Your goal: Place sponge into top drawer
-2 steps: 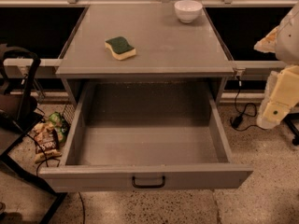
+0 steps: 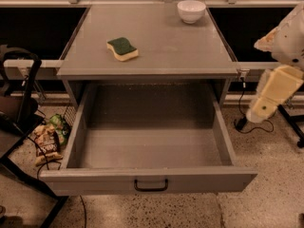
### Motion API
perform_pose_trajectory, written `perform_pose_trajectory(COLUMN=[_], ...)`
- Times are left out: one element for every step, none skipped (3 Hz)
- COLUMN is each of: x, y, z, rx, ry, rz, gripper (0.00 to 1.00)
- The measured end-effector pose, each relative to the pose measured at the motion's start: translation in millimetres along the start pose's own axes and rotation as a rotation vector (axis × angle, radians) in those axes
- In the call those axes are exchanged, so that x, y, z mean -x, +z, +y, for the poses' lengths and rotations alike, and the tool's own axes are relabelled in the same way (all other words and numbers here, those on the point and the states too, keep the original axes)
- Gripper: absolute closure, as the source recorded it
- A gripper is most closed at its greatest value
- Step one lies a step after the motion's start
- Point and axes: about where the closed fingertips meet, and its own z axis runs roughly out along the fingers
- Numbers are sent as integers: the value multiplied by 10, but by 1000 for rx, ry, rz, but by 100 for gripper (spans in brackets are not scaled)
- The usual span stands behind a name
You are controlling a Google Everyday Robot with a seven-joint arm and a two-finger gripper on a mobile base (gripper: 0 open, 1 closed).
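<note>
The sponge (image 2: 122,49), pale yellow with a dark green top, lies flat on the grey cabinet top (image 2: 166,46), left of centre. The top drawer (image 2: 147,151) is pulled wide open below it, and its inside is bare. Its front panel has a black bar handle (image 2: 151,185). My gripper (image 2: 266,103) is at the cream end of the arm at the right edge. It hangs beside the cabinet's right side above drawer height, well away from the sponge.
A white bowl (image 2: 191,11) stands at the back right of the cabinet top. A black frame stand (image 2: 21,113) and snack bags (image 2: 47,141) are on the floor at the left. Cables (image 2: 247,122) lie on the floor at the right.
The lower end of the arm has shifted slightly to the left, toward the cabinet. The sponge, the bowl and the drawer have not moved.
</note>
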Motion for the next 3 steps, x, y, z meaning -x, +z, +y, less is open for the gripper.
perform_pose_trajectory(x=[157, 492, 853], y=[187, 540, 832], z=[-248, -286, -237], rx=[-65, -96, -81], ry=[112, 293, 382], rz=[-92, -245, -373], gripper=[0, 0, 0])
